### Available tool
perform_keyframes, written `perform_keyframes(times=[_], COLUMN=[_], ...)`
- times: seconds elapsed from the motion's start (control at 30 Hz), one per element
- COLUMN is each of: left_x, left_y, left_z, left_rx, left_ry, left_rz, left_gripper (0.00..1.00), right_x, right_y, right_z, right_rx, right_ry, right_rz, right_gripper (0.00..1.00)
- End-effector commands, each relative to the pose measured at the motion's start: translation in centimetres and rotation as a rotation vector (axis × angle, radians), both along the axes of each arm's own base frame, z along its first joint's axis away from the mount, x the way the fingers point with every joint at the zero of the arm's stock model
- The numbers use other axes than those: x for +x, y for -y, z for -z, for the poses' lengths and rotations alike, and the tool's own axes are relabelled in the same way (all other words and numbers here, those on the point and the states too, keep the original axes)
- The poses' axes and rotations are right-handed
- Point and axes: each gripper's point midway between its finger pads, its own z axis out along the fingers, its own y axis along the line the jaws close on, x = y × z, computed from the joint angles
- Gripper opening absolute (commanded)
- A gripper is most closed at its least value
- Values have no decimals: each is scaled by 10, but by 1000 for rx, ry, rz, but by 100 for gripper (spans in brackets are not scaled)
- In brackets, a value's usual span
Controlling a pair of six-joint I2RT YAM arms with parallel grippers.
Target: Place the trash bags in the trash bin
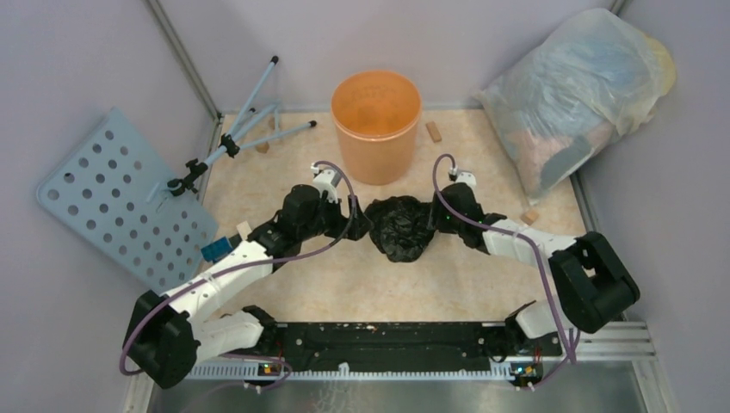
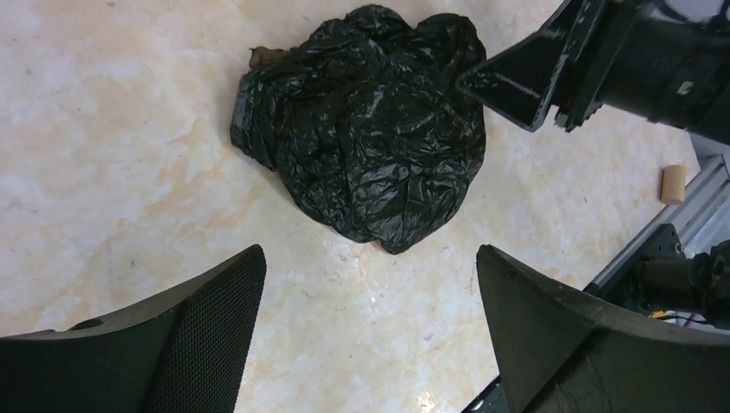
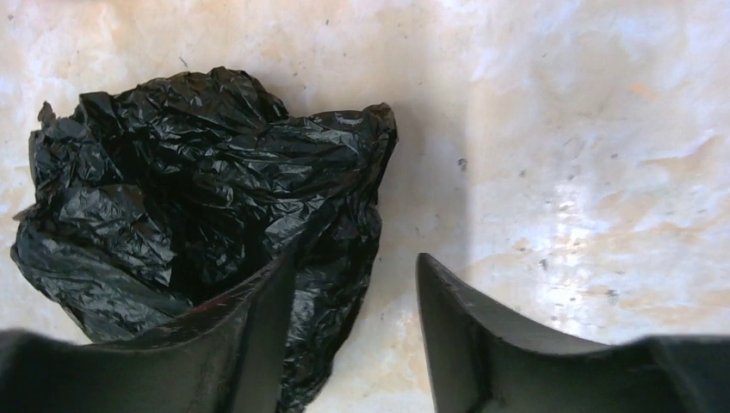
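Orange trash bin (image 1: 376,125) stands upright at the far side of the table (image 1: 361,288). Black trash bag (image 1: 400,228) lies crumpled on the table just in front of it, between my two grippers. Left gripper (image 2: 370,258): jaws wide apart, short of the bag, holding nothing. Right gripper (image 3: 355,258): jaws apart, one finger over the bag's edge, no grip. Risks: thin film slips out of a shallow pinch; floppy bag catches the rim and tips the bin. No readable labels or writing.
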Motion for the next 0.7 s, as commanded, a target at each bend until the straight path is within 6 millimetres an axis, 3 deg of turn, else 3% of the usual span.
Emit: perform_keyframes(times=[0.0, 0.13, 0.37, 0.53, 0.67], left_x=[6, 6, 2, -1, 2], left_y=[-9, -8, -1, 15, 28], left_z=[-10, -7, -9, -6, -4], left_rx=[16, 33, 14, -38, -10], left_ry=[66, 57, 68, 34, 40], left_rz=[-45, -28, 25, 86, 73], left_gripper=[97, 97, 97, 94, 93], right_x=[21, 17, 4, -7, -17], right_y=[-25, -33, -47, -42, -50], right_z=[-15, -15, -46, -43, -43], right_rx=[72, 69, 121, 119, 162], right_ry=[33, 26, 104, 107, 112], right_rz=[-54, -135, -268, -282, -339], right_gripper=[42, 1, 0, 0, 0])
